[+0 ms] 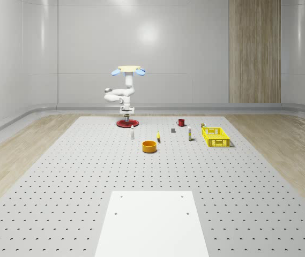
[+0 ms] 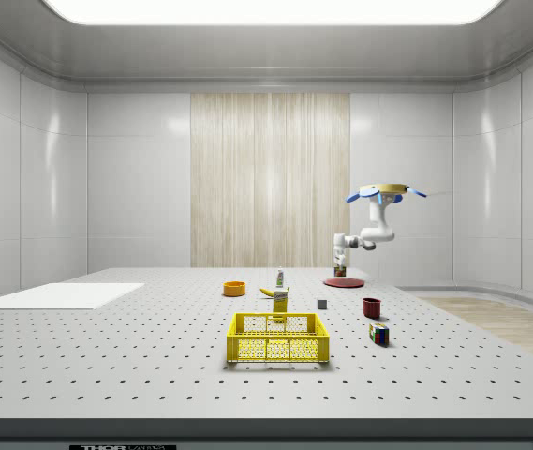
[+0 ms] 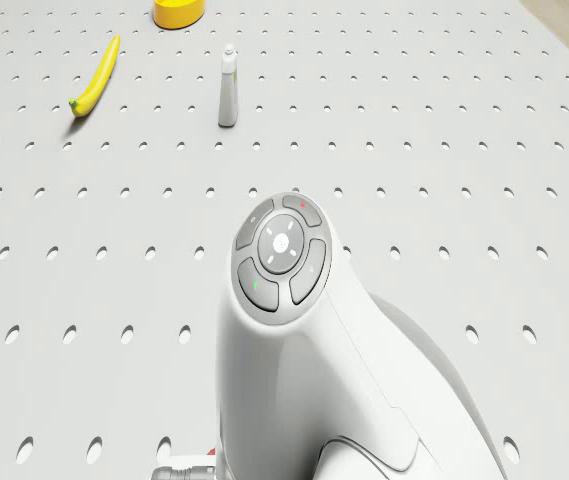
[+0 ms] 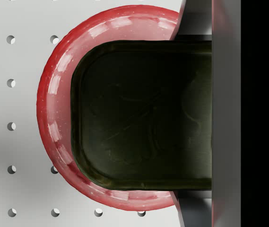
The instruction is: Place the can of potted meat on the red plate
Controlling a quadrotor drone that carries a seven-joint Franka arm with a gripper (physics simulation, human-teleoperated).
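Here the drone is hovering above the red plate at the frame's upper centre-left, its gripper clasping the can directly over the plate, seemingly to set it down centred.

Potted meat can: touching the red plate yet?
Cannot tell. The wrist view shows the can centred over the red plate, but looking straight down hides any gap. In the side view the hand hangs right above the plate.
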